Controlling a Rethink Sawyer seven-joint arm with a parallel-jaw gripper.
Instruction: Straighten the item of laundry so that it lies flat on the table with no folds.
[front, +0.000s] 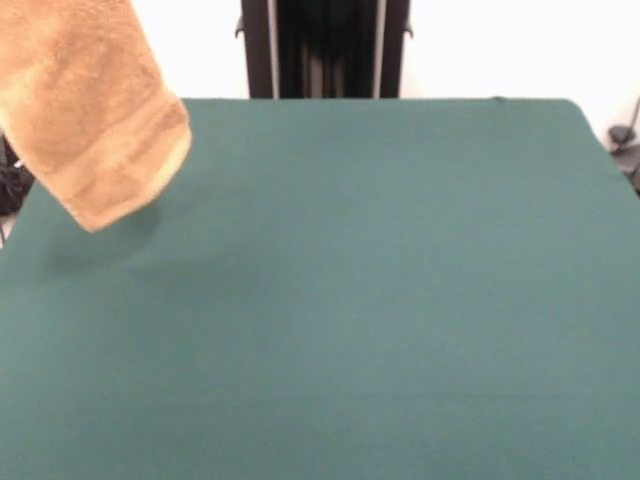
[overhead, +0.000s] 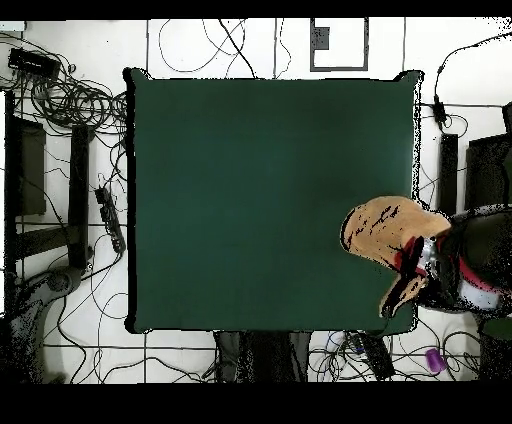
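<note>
The orange-tan towel (front: 85, 110) hangs bunched in the air over the far left corner of the dark green table (front: 350, 300). Its lower end shows a flat woven band and casts a faint shadow on the cloth below. In the overhead view the towel (overhead: 385, 228) is at the table's (overhead: 260, 200) right edge, near the robot's side. The red and black gripper (overhead: 415, 262) sits on top of it and holds it up. The gripper is out of the front view, above its top edge. No label shows.
The black pedestal (front: 325, 48) stands behind the table's far edge. Cables (overhead: 70, 100) and black stands lie on the floor around the table. A small purple object (overhead: 433, 360) lies on the floor by the robot's base.
</note>
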